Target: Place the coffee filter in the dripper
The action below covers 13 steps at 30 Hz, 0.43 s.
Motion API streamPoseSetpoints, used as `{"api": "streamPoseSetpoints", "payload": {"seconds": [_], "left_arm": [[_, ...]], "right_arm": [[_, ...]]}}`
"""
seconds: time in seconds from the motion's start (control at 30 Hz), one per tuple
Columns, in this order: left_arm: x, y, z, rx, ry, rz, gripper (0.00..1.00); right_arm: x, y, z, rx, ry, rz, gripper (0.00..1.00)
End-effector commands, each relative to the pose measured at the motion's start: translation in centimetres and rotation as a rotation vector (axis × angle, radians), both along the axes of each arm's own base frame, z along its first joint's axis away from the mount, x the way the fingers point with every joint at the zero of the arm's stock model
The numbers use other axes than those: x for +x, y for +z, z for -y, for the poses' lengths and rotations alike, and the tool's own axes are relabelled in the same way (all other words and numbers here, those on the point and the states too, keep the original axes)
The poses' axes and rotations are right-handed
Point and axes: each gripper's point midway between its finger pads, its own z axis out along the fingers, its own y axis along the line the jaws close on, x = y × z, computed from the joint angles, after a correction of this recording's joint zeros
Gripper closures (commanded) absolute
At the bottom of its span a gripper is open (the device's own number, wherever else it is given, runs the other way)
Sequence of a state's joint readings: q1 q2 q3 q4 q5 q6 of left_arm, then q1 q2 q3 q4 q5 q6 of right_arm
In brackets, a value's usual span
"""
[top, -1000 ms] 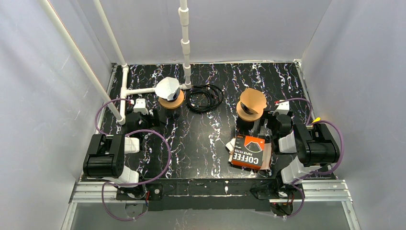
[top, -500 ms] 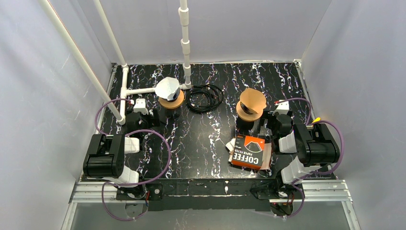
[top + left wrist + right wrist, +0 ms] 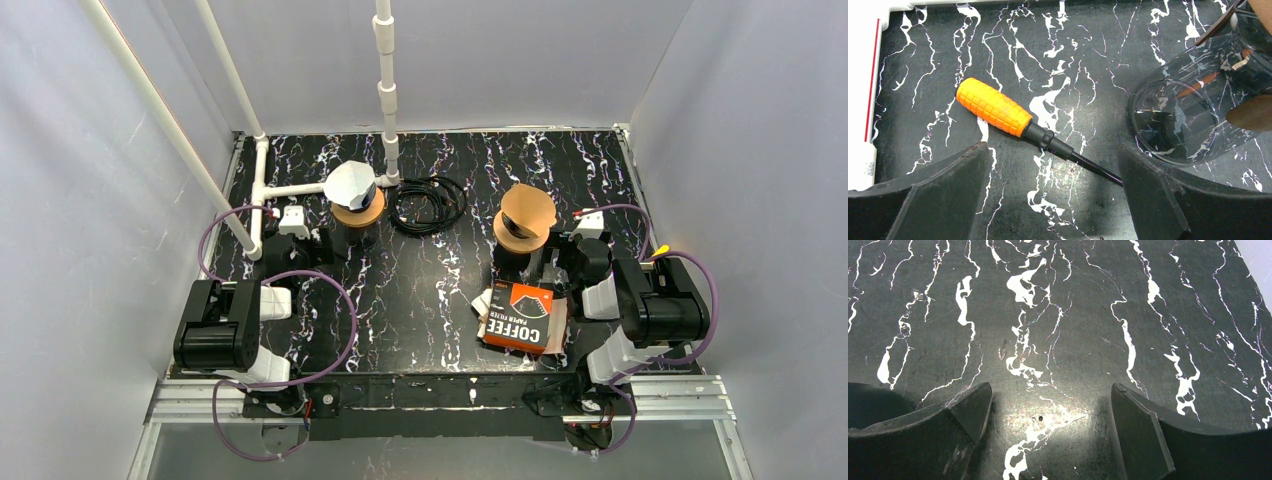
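Observation:
A glass carafe dripper with a wooden collar stands at the back left with a white paper filter in its top. A second one at the right centre holds a brown cone. An orange "COFFEE" filter box lies at the front right, with a white filter poking out on its left. My left gripper is open and empty just left of the left carafe. My right gripper is open and empty just right of the right dripper, behind the box, over bare table.
An orange-handled screwdriver lies on the black marble table between my left fingers, its shaft running toward the carafe. A coiled black cable lies at the back centre. White pipes rise at the back left. Grey walls surround the table.

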<state>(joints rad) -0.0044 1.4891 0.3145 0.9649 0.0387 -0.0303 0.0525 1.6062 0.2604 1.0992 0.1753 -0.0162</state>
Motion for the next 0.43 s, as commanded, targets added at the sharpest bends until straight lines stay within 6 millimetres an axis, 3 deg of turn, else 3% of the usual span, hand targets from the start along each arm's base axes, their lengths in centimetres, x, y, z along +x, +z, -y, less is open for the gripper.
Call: {"api": "streamPoseSetpoints", "payload": {"seconds": [0.0,0.4], "left_arm": [[0.04,0.41,-0.12,0.003,0.002,0.022,0.02],[0.06,0.45,-0.09,0.003,0.0,0.023,0.02]], "right_arm": [[1.3,1.71,-0.19,-0.013,0.015,0.06,0.02],[1.29,1.71,-0.2,-0.013,0.015,0.06,0.02]]}}
